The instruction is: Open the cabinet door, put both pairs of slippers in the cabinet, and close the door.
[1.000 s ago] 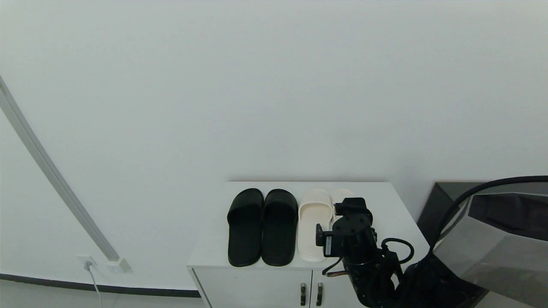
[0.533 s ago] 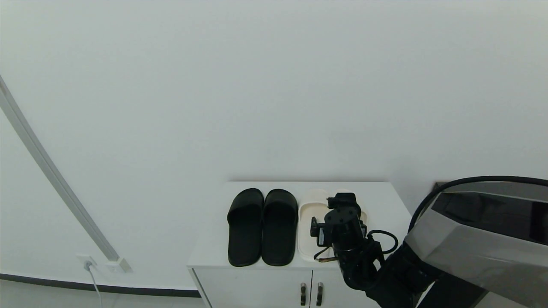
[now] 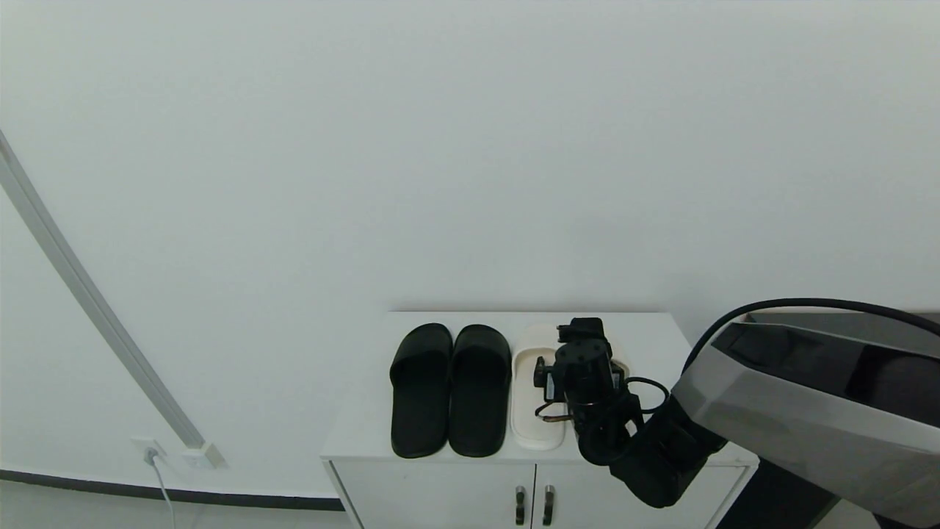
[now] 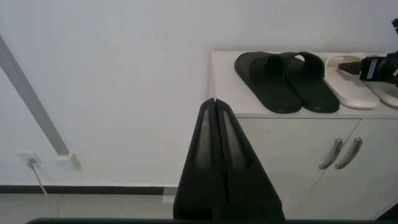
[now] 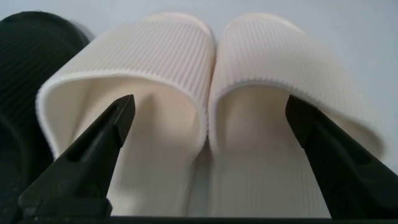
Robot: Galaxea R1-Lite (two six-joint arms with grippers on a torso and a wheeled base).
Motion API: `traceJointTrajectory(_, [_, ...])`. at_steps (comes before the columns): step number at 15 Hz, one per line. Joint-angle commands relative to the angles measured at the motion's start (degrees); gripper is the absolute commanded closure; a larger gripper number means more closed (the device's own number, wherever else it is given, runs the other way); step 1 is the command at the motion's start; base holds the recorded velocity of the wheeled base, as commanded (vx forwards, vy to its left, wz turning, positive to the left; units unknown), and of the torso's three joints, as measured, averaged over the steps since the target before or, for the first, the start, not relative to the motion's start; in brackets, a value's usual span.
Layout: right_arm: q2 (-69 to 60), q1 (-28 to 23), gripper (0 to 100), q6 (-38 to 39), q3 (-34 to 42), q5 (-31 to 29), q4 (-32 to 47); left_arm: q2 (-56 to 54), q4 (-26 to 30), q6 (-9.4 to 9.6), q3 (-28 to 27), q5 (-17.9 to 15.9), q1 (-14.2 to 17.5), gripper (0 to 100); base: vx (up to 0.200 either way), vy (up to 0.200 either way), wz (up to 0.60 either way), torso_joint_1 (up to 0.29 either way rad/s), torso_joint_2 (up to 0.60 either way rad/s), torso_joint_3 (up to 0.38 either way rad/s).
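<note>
A pair of black slippers (image 3: pixel 449 389) and a pair of cream-white slippers (image 3: pixel 534 400) lie side by side on top of the white cabinet (image 3: pixel 661 345). Its two doors (image 3: pixel 440 496) are closed, with two metal handles (image 3: pixel 533 505) at the middle. My right gripper (image 3: pixel 582 332) hovers over the white pair, open. In the right wrist view its fingers (image 5: pixel 93 165) line up with the two strap openings of the white slippers (image 5: pixel 186 68) without touching them. My left gripper (image 4: pixel 214 106) is shut on nothing, held out to the left of the cabinet (image 4: pixel 273 143), level with its top.
A plain white wall rises right behind the cabinet. A grey cable duct (image 3: pixel 88 294) slants down the wall at the left to a socket (image 3: pixel 150 448) with a cable. A dark object (image 3: pixel 764 323) stands to the right of the cabinet.
My right arm has swung left and forward, bringing its gripper a little further over the white slippers. The slippers and doors have not moved.
</note>
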Motion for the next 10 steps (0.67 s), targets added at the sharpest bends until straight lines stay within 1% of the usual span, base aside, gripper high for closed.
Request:
traceJointTrajectory(1, [0.6, -0.5, 100, -0.1, -0.7, 0.5, -0.1, 0.1, 0.0, -0.04, 0.0, 0.0, 0.0, 100, 0.0, 0.0, 0.0, 0.0, 0.0, 0.0])
traceJointTrajectory(10, [-0.2, -0.5, 100, -0.3, -0.1, 0.5, -0.3, 0.1, 0.0, -0.04, 0.0, 0.1, 0.0, 100, 0.0, 0.0, 0.0, 0.0, 0.0, 0.0])
